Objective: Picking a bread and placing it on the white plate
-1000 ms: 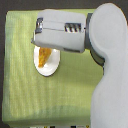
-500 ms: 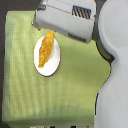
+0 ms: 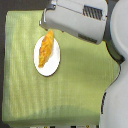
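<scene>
Left of centre in the frame, the bread [image 3: 46,48] is seen lying lengthwise on the white plate [image 3: 54,65], on the green surface [image 3: 80,85]. The gripper [image 3: 47,21] is above; its fingers cannot be told. A straight, clear withdrawal is advised

Bright even light, soft blur, faint shadows, coarse grain
</scene>
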You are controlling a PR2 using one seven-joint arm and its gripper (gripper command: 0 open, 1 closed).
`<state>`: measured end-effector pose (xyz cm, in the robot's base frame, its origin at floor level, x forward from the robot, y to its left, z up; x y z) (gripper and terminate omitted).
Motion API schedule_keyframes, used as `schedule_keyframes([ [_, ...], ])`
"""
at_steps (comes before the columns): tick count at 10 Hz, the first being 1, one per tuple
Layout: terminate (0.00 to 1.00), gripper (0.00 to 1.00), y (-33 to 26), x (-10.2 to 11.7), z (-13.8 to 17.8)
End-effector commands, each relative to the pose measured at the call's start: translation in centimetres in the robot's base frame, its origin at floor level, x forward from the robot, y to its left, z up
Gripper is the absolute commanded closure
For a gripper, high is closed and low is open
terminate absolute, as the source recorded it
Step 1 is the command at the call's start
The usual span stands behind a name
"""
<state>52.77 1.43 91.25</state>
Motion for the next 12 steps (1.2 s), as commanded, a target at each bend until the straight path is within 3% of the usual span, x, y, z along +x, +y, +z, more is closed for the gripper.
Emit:
schedule_keyframes([
  [1, 0.00, 0.00, -10.8, -2.2, -2.3],
  [7, 0.00, 0.00, -25.4, -5.4, -2.6],
  [12, 0.00, 0.00, -29.5, -4.7, -1.9],
])
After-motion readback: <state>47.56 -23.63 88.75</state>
